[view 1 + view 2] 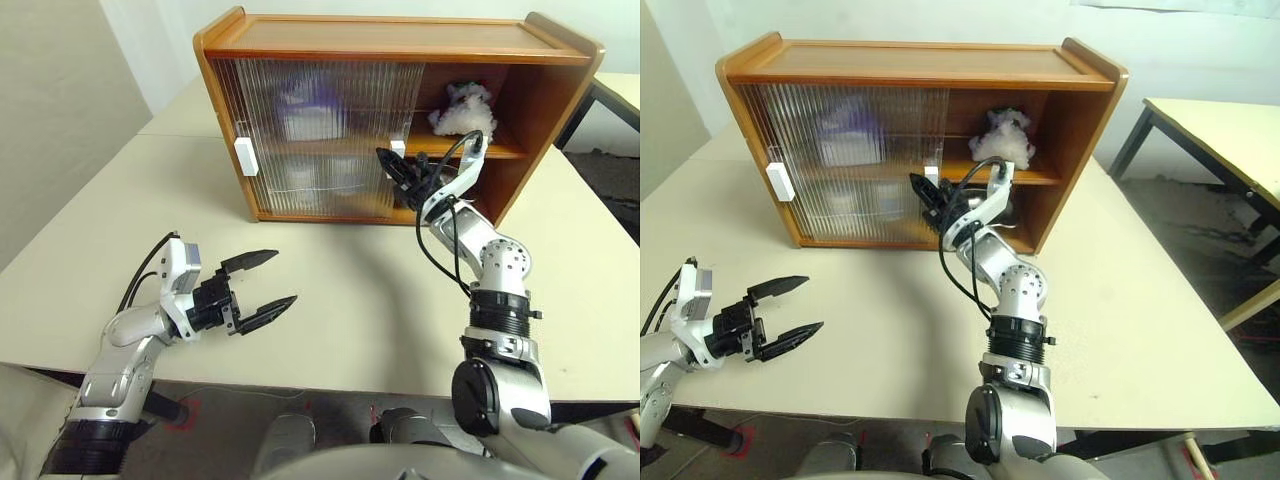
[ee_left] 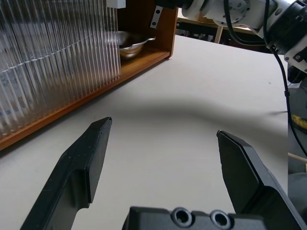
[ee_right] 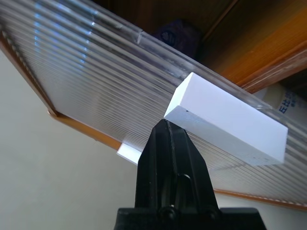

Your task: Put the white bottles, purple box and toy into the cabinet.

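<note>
Right pincer (image 1: 385,157), fingers pressed together and empty, tip against the white door handle (image 3: 225,117) of the cabinet (image 1: 400,45); the toy (image 1: 462,108) sits just beyond on the upper shelf. Left pincer (image 1: 268,281) gapes wide over the table (image 1: 350,300).

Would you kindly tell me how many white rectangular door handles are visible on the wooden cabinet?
2: one white rectangular handle at the left door's left edge, the other at the shut right gripper.

honey-brown cabinet (image 1: 560,100), ribbed clear doors (image 1: 320,130), white handles (image 3: 225,117), cream table (image 1: 340,300)
</note>
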Action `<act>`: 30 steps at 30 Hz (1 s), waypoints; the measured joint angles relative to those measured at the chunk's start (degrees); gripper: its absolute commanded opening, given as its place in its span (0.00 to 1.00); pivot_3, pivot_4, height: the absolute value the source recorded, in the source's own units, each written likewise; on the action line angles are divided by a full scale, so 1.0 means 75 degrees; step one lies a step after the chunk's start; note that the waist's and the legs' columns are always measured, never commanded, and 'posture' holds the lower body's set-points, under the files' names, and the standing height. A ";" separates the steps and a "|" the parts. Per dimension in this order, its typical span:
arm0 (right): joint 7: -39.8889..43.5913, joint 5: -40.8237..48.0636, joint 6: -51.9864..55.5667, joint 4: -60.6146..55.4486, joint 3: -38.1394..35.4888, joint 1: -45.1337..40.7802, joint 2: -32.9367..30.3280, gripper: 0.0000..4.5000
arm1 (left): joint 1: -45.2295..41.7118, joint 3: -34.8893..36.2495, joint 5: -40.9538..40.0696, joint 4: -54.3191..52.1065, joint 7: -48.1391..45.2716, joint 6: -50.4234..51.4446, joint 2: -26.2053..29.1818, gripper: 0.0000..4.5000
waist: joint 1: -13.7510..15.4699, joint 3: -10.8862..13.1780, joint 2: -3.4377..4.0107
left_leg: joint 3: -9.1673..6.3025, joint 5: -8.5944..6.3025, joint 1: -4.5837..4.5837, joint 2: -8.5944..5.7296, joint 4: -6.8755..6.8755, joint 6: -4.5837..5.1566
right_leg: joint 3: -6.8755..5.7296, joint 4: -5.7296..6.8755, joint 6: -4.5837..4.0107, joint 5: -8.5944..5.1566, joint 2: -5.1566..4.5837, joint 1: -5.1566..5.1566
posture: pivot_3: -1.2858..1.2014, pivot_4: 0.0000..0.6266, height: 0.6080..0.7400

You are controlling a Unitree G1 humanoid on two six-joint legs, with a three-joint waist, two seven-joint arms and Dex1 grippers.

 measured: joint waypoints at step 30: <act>0.1675 -0.3326 -0.2434 -0.0353 0.1650 0.0523 -0.1485 0.00 | -0.0248 -0.0020 0.0029 0.0195 -0.0128 -0.0062 -0.0077 1.00 | -0.0002 -0.0015 -0.0006 | 0.0010 0.0003 -0.0010 0.0000 0.0014 0.0004 | 0.0009 -0.0002 0.0031 0.0022 0.0000 0.0033 | 0.52 0.00 1.00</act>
